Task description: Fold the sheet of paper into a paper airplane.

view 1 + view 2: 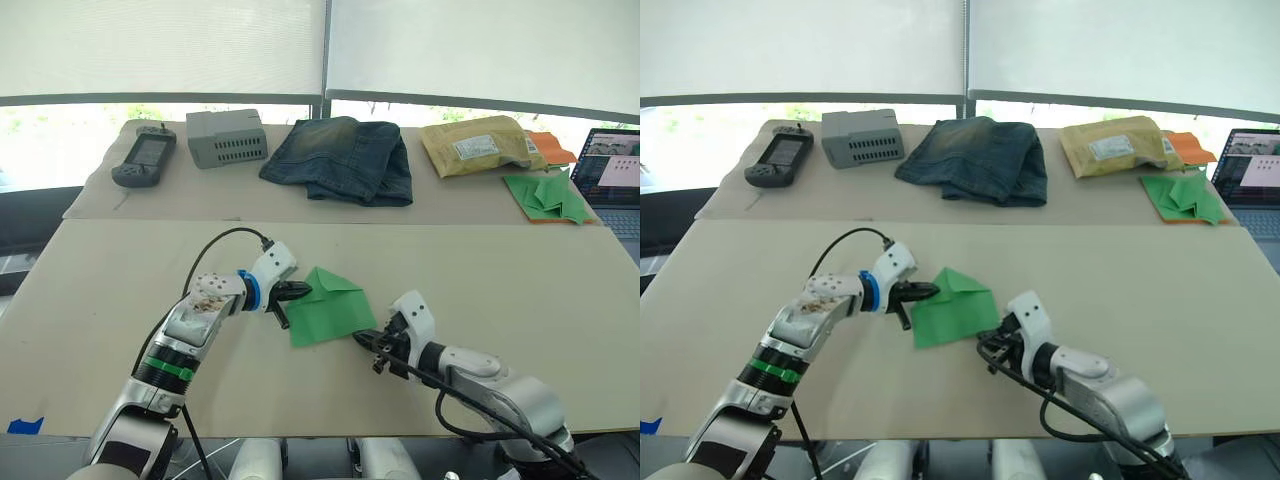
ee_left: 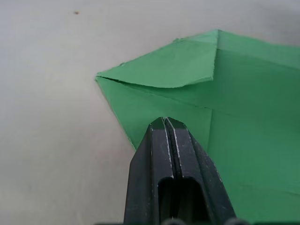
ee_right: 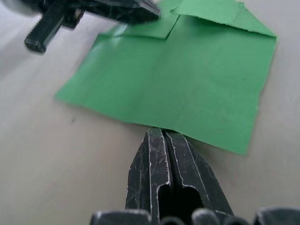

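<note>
Left wrist view: left tool (image 2: 167,123) pressed together atop thin matte sheet of paper (image 2: 243,140) (corners creased inward), flat on smooth beige desk (image 1: 110,290); right wrist view: right tool (image 3: 162,135) likewise closed, at its edge.

The laptop (image 1: 615,190) is cut off by the edge, its screen content too small to read.

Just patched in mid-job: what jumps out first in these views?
The bright green sheet of paper lies near the middle of the near table, its top corners already folded in. The left gripper presses shut jaws on the sheet's left edge; the right gripper, also shut, points at its lower right corner. Folded jeans lie on the far table.
</note>
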